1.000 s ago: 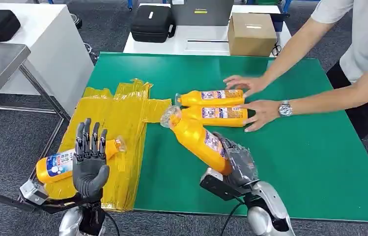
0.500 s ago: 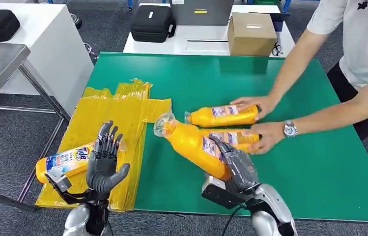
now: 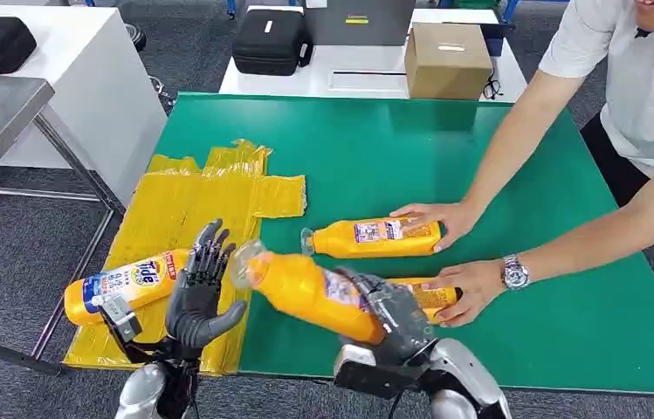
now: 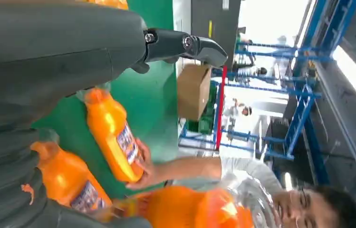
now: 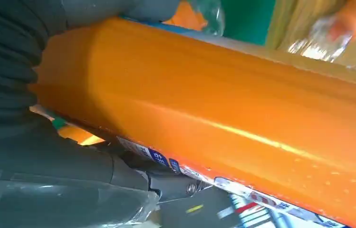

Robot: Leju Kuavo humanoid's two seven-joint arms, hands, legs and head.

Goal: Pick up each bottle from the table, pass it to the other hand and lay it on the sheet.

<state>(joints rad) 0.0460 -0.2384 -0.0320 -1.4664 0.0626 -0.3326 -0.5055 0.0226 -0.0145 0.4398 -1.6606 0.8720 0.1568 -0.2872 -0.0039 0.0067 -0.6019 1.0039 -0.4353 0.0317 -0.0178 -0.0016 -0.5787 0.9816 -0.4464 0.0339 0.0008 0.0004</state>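
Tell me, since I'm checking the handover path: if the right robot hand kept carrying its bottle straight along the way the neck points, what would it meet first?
Probably the left robot hand: the held bottle points its cap at those open, raised fingers, a small gap apart, though depth is hard to judge. The right robot hand grips the bottle's base.

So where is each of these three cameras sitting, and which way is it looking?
Head view: high on the robot, looking down at the green table; left hand and right hand show.
Left wrist view: behind the left hand, facing the person.
Right wrist view: behind the right hand, against the held bottle.
Shared: that bottle appears in the head view too.
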